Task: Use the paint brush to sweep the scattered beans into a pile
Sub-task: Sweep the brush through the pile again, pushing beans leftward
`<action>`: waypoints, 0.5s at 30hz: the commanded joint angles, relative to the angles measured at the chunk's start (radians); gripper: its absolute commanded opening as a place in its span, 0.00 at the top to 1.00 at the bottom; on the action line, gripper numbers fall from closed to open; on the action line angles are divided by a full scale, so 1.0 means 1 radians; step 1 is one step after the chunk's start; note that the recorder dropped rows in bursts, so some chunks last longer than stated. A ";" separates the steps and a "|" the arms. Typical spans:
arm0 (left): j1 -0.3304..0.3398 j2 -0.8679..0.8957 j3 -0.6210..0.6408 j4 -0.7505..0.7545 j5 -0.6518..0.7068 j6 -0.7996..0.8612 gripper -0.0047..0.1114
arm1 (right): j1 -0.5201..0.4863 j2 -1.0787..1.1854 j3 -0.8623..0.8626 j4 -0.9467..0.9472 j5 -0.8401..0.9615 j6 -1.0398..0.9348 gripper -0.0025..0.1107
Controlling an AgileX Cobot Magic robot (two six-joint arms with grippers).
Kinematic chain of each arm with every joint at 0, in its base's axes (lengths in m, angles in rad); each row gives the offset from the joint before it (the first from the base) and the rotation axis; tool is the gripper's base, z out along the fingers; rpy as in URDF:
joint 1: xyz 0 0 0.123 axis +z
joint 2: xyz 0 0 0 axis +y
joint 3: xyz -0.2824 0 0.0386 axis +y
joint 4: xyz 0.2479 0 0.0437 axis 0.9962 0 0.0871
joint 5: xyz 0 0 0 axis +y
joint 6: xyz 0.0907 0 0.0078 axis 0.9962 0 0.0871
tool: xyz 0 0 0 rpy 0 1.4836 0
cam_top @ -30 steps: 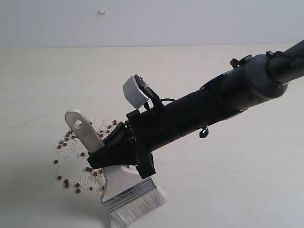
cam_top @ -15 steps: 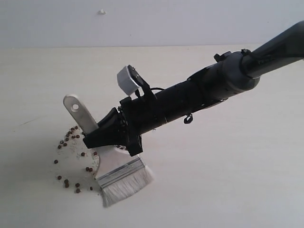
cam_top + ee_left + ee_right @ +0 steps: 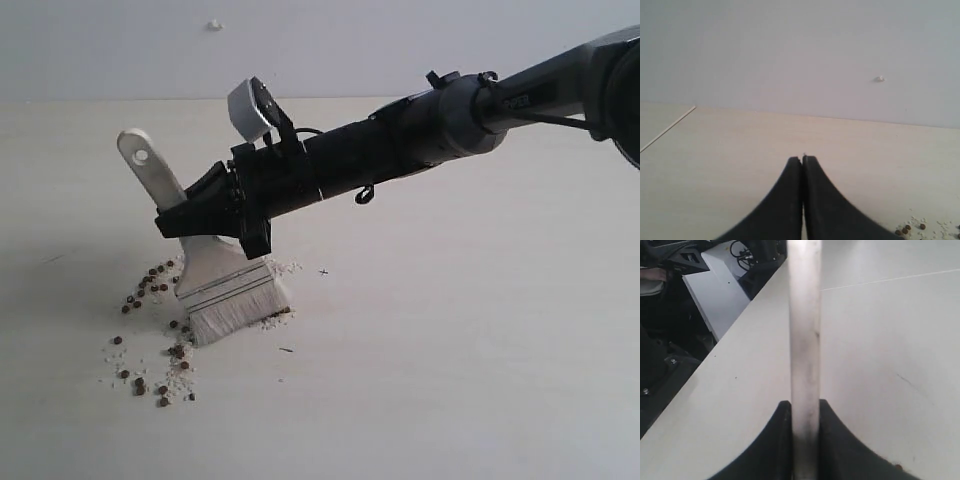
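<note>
The black fingers (image 3: 200, 205) of the right gripper (image 3: 185, 222) cover the middle of the flat wide paint brush (image 3: 215, 275) with its pale wooden handle, silver metal ferrule and cream-white bristles. Only the handle end above the fingers and the head below them show. In the right wrist view the handle (image 3: 805, 340) is seen edge-on and blurred between the two fingers (image 3: 777, 440) of that gripper (image 3: 805, 412). They are clamped on it, and the brush head is out of the picture. Any beans behind the brush head are hidden. The left gripper (image 3: 802, 161) shows only in its own view, its two fingers pressed together on nothing. A few beans (image 3: 905, 230) are cut off at the picture's edge off to one side of those fingers.

The brush's long axis is tilted. The handle end with its one hole rises beyond the fingers, and the bristles point down below them onto the pale cream tabletop (image 3: 450, 380).

The tiny round reddish-brown beans (image 3: 150, 285) lie scattered on the tabletop under and past the fingertips, just beside the bristles. About twenty can be picked out in two loose groups, but an exact count is not possible. Fine white grains (image 3: 180, 380) too many to count are mixed among them, and some lie at the bristles. I cannot make out one distinct heap. One small white speck (image 3: 213, 24) sits on the grey wall (image 3: 400, 40).
</note>
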 commanded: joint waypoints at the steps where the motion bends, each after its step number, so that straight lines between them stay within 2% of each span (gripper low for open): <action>1: 0.001 -0.007 -0.001 -0.005 -0.002 0.000 0.96 | -0.021 -0.034 -0.014 -0.052 0.003 0.101 0.98; 12: 0.001 -0.007 -0.001 -0.005 -0.002 0.000 0.96 | -0.005 -0.175 0.001 -0.115 0.003 0.365 0.98; 15: 0.001 -0.007 -0.001 -0.005 -0.002 0.000 0.96 | 0.024 -0.192 0.029 -0.101 0.003 0.365 0.98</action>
